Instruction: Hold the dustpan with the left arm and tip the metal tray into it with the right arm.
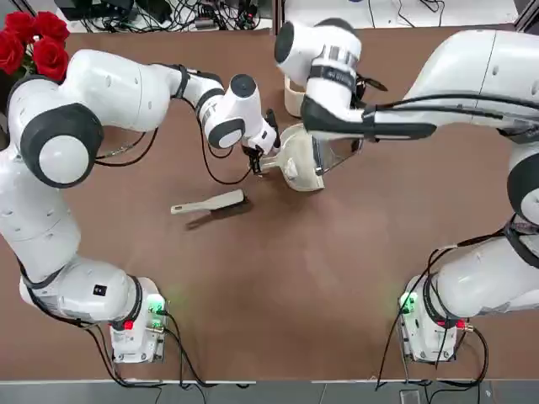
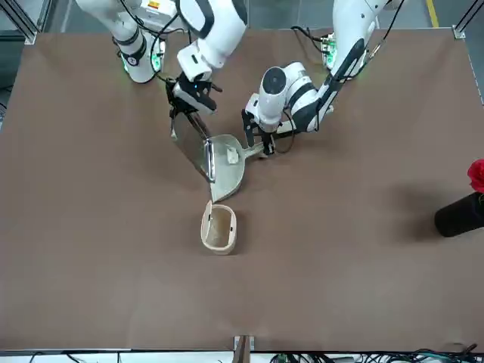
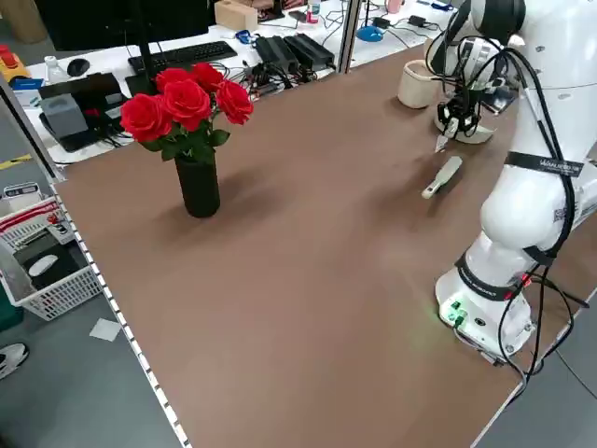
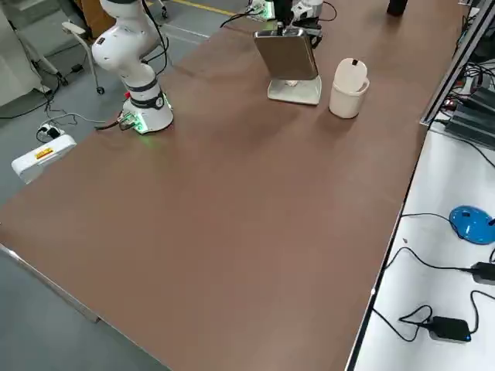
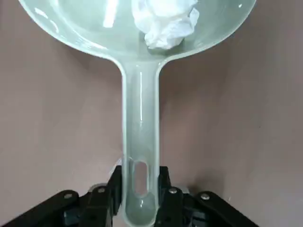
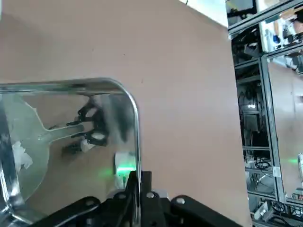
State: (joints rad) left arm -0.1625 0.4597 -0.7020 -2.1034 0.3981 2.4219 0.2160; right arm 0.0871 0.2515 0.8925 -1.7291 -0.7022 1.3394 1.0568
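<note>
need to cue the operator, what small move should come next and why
Probably a slight lift and wiggle of the metal tray by the right gripper, then away: it already stands steeply tipped at the dustpan, crumpled white paper lies in the scoop, and the left gripper grips the handle.

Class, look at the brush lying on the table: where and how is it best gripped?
Grip the brush by its pale handle, away from the dark bristles. I would come from above, fingers on either long side: the handle is slim and lies sideways across the table, its length uncovered.
</note>
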